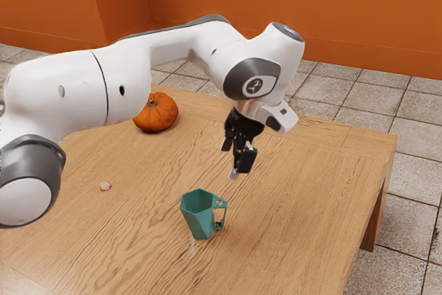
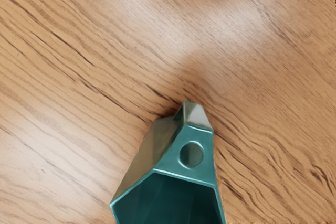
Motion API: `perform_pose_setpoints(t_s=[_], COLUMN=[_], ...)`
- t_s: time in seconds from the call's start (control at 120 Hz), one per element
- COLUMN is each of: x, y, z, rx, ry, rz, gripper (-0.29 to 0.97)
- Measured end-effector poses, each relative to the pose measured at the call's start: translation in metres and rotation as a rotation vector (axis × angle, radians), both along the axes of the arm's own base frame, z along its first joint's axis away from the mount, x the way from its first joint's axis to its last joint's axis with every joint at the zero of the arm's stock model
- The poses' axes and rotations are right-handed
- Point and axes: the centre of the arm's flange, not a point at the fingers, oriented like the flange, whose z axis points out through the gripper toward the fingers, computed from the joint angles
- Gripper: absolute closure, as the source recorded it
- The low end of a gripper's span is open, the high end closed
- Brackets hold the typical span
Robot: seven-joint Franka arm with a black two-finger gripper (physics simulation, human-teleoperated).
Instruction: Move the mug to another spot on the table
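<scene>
Jaw state cannot be told. Gripper (image 1: pixel 235 173) held above table (image 1: pixel 324 191). Mug (image 1: pixel 202 214) seen upright just below, offset toward exterior view's left, not touched.

My arm (image 1: pixel 103 88): glossy white rounded shells, fat tube links. Thin dark seam (image 1: pixel 102 77) rings one link; two small dark holes (image 1: pixel 61 91) either side of it. Oval grey joint cap (image 1: pixel 252 81) on wrist, small white logo mark at centre. Second grey collar (image 1: pixel 31 160) on nearest joint, white round end under it. Grey strip (image 1: pixel 173 27) along upper link's top edge. Dark grey disc (image 1: pixel 286 30) caps wrist top. White mount block (image 1: pixel 276 117) with dark slot. Pincer (image 1: pixel 238 169) black, blocky, angular.
</scene>
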Motion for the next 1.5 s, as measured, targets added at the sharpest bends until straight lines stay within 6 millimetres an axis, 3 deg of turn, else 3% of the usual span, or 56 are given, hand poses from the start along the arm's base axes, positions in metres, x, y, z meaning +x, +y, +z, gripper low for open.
perform_pose_setpoints(t_s=[0.067,0.392,0.767,1.175,1.5], x=[-0.006,-0.018,-0.017,-0.017,-0.015], y=[-0.001,-0.002,0.002,0.015,0.011], z=[-0.021,-0.084,-0.140,-0.174,-0.179], rx=[0.000,-0.030,-0.034,-0.034,-0.053], ry=[0.033,0.111,0.169,0.191,0.180], rz=[-0.032,-0.151,-0.245,-0.298,-0.328], gripper=[0.00,0.00,0.00,0.00,0.06])
